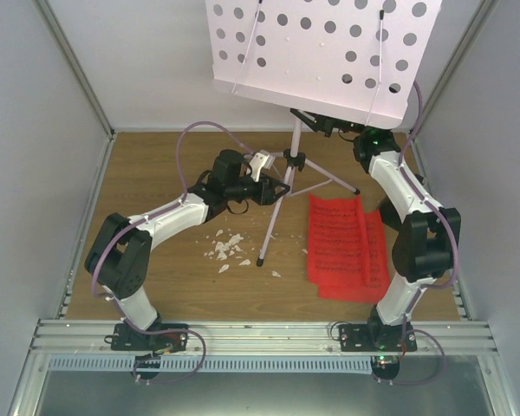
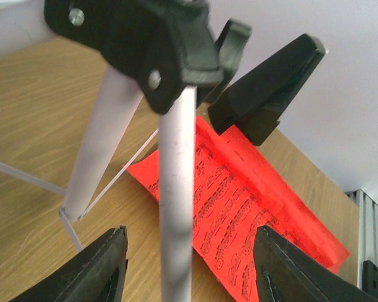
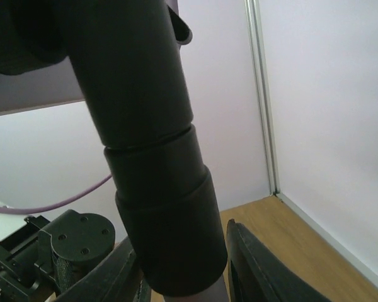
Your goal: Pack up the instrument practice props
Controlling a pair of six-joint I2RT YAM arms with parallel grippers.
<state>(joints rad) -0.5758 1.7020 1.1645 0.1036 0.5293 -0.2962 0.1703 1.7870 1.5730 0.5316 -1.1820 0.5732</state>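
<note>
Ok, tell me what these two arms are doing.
Both arms are at the white music stand. The left gripper straddles one tripod leg, jaws open and clear of it. The right gripper flanks the black collar under the tray; grip unclear. The red sheets lie on the table beside it.

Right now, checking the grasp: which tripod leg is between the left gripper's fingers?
The near leg, ending beside the white crumbs; the other visible leg slants right toward the red sheets.

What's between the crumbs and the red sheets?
A white stand leg comes down between crumbs and sheets; top view shows it.
</note>
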